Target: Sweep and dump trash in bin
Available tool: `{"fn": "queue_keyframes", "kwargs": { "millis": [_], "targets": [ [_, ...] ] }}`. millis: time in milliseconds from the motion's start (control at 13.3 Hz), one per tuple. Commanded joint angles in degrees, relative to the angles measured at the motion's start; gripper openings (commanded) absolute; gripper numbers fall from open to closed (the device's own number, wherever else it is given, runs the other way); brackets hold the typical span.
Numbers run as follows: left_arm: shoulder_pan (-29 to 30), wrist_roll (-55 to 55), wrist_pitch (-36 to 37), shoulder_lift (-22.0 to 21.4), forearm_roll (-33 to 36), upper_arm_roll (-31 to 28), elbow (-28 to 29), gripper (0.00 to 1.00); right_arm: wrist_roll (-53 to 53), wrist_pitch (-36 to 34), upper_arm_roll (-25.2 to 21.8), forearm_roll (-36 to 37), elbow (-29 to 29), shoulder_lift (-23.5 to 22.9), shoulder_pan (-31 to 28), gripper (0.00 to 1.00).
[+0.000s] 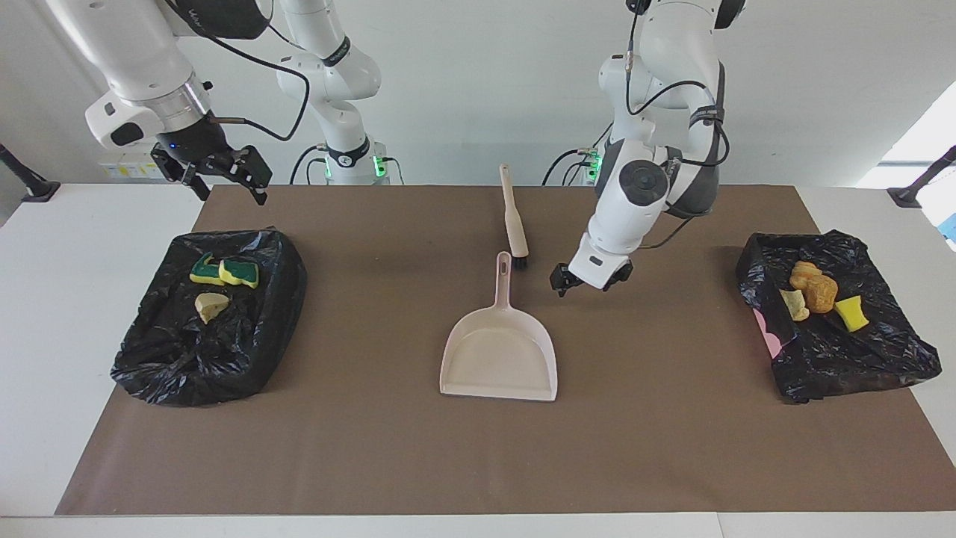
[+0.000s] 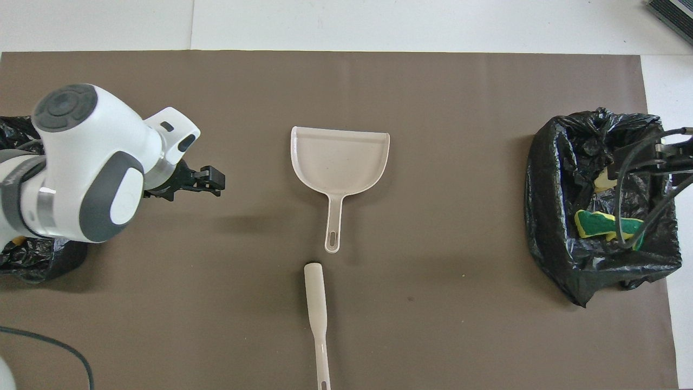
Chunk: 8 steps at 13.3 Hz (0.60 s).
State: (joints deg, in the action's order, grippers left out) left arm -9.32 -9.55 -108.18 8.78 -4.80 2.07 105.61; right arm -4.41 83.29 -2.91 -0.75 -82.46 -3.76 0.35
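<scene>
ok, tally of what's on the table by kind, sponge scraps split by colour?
Yellow sponge chunks with green tops: 2
Beige sponge chunks: 2
Orange-brown bread-like food chunks: 2
Plain yellow sponge chunk: 1
Beige plastic dustpan: 1
Beige brush with black bristles: 1
Black bag-lined bins: 2
Total: 11

White wall (image 1: 463,82), white table (image 1: 67,246), brown mat (image 1: 478,456)
</scene>
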Motion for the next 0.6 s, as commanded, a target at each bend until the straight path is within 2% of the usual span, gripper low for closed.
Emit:
{"fn": "queue_keyframes", "kwargs": {
  "millis": [0,151,301,527],
  "targets": [
    [7.9,11.8,5.1,-5.5,0.0,0.6,1.3,1.0,-0.3,0.5,0.3,-0.6,-1.6,1.3,-0.5,1.0],
    [11.7,16.6,6.7,-6.5,2.6,0.6,0.2,1.0,-0.3,0.5,0.3,-0.6,-1.7,1.3,-0.5,1.0],
    [12.0,17.0,8.6,-7.1,7.5,0.7,-3.1,1.0,-0.2,0.4,0.3,-0.6,-1.6,1.3,-0.5,1.0],
    [11.8,16.4,14.5,-8.2,7.6,0.7,-10.3,1.0,-0.2,0.0,0.3,-0.6,-1.7,1.4,-0.5,1.0]
  ]
}}
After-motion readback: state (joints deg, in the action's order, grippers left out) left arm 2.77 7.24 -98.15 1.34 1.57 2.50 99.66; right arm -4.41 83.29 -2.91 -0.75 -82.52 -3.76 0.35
